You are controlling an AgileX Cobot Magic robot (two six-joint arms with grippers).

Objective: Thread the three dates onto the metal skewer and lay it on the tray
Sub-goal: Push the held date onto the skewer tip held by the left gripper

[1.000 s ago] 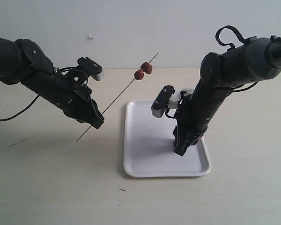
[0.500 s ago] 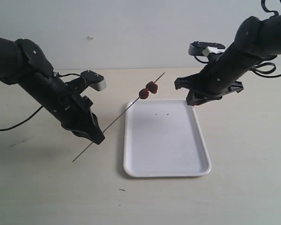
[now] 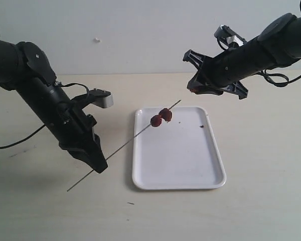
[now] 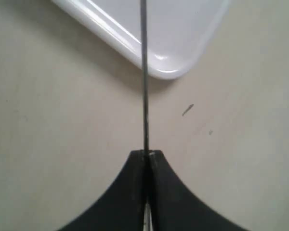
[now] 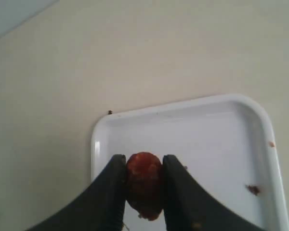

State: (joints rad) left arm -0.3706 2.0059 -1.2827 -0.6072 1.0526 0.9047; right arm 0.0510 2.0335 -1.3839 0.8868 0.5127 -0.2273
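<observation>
Pincers first: your left pincer [image 3: 99, 165] [image 4: 147, 155] is pinched tight on the metal skewer [image 3: 128, 144] [image 4: 144, 72], near its low end. A short bit of the rod sticks out behind the grip, over the tabletop [image 3: 40, 216]. From there the skewer slants up and crosses the left edge of the tray [image 3: 178, 186] [image 4: 164, 29] [image 5: 183, 130], close to the back left corner. Two dates [image 3: 156, 120] [image 3: 165, 115] sit on the skewer near its top end. They touch each other and hang in the air over that corner. Your right pincer [image 5: 143, 163] squeezes the third date [image 5: 144, 182] between its two fingers, up in the air near the tray's back right corner. That date pokes out a little past the fingertips. The tray lies flat on the tabletop, with a small dark crumb [image 3: 202, 126] [image 5: 252, 189] near its right edge.
</observation>
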